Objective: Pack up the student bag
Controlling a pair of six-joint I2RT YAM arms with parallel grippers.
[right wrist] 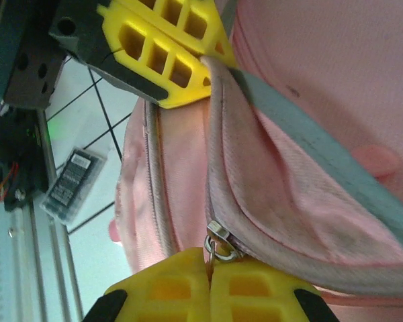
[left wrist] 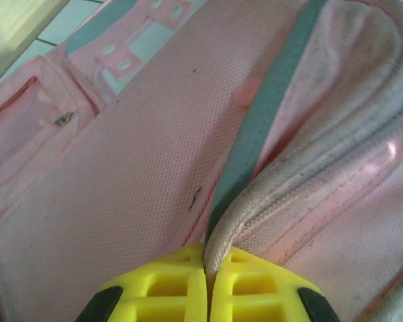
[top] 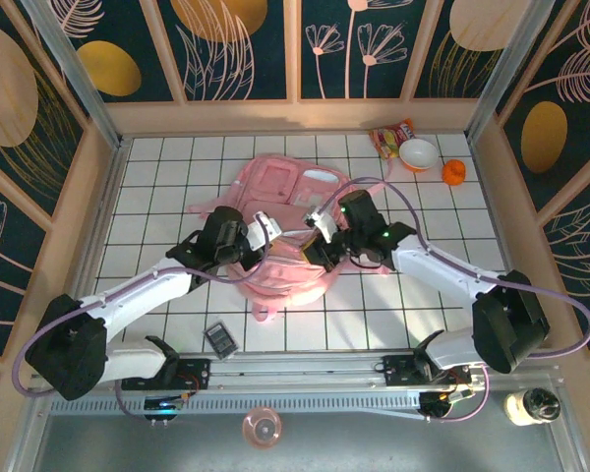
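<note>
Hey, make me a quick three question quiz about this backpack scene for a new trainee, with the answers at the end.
1. True or false: the left gripper hangs open, clear of the student bag.
2. What is the right gripper pinching? A) the zip pull B) the calculator C) the white bowl
3. Fill in: of the calculator and the white bowl, the ___ lies nearer the arms' bases.
Key: 1 false, it is shut on the bag's piped edge. 2 A. 3 calculator.
</note>
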